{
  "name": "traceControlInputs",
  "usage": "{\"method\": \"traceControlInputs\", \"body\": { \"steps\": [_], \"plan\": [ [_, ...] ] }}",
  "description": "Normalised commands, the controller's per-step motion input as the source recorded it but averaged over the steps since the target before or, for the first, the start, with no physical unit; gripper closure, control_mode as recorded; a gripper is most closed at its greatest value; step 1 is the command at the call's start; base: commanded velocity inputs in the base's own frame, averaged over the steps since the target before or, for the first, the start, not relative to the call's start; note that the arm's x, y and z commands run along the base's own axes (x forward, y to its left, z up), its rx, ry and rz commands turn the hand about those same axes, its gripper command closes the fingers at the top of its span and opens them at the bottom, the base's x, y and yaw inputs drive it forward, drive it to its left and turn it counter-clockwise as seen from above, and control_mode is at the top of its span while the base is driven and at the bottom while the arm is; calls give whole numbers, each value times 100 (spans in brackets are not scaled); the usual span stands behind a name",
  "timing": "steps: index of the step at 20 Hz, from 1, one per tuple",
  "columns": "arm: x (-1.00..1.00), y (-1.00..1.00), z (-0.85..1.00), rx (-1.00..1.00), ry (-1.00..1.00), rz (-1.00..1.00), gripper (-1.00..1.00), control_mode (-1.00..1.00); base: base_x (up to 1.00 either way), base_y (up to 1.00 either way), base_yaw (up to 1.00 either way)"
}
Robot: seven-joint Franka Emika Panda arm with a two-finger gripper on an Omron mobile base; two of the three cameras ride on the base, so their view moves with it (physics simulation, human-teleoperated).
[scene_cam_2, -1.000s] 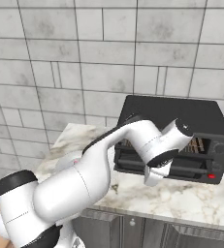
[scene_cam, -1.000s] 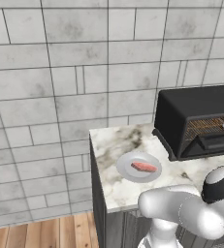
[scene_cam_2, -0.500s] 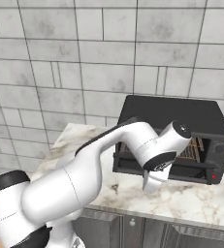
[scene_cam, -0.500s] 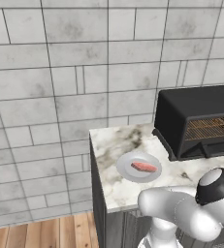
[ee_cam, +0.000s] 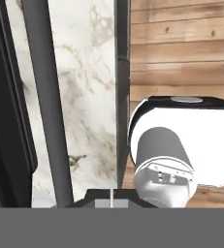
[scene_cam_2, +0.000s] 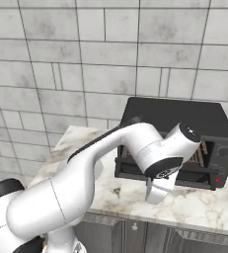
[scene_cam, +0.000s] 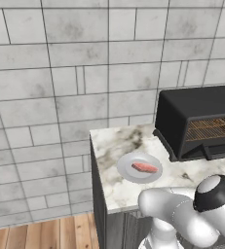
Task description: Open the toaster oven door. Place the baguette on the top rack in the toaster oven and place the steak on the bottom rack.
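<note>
The black toaster oven [scene_cam: 201, 119] stands at the counter's right end with copper racks [scene_cam: 211, 129] showing inside. Its door [scene_cam: 220, 151] hangs folded down in front. In the hand view the door's bar handle [ee_cam: 45, 97] runs up the picture just left of my gripper [ee_cam: 112, 199], whose tips are shut together with nothing between them. From the right base view my gripper [scene_cam_2: 155, 196] points down over the marble in front of the toaster oven [scene_cam_2: 184, 123]. The pink-red steak [scene_cam: 144, 168] lies on a grey plate [scene_cam: 126, 171] left of the oven. The baguette is out of view.
The marble counter [scene_cam: 114, 146] ends at a front edge [ee_cam: 122, 87] close to my hand, with wood floor [ee_cam: 181, 48] beyond. A grey tiled wall [scene_cam: 84, 73] backs the counter. My own arm [scene_cam_2: 110, 153] crosses in front of the oven.
The oven door has swung further down to fully open. My hand has dropped lower in front of it and its fingers have shut.
</note>
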Motion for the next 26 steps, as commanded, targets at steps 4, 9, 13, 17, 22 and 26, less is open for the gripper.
{"method": "traceControlInputs", "body": {
  "steps": [4, 9, 13, 17, 22, 26],
  "plan": [
    [-14, 3, 29, -10, 0, 3, 100, -100, 0, 0, 0],
    [5, 8, 28, -14, -1, 7, 100, -100, 0, 0, 0],
    [24, 13, 23, -14, -1, 15, 100, -100, 0, 0, 0],
    [30, 15, 18, -12, -4, 16, -100, -100, 0, 0, 0],
    [41, 11, 4, -8, -13, 26, -100, -100, 0, 0, 0],
    [31, 0, 2, -9, -21, 40, -100, -100, 0, 0, 0]
  ]
}}
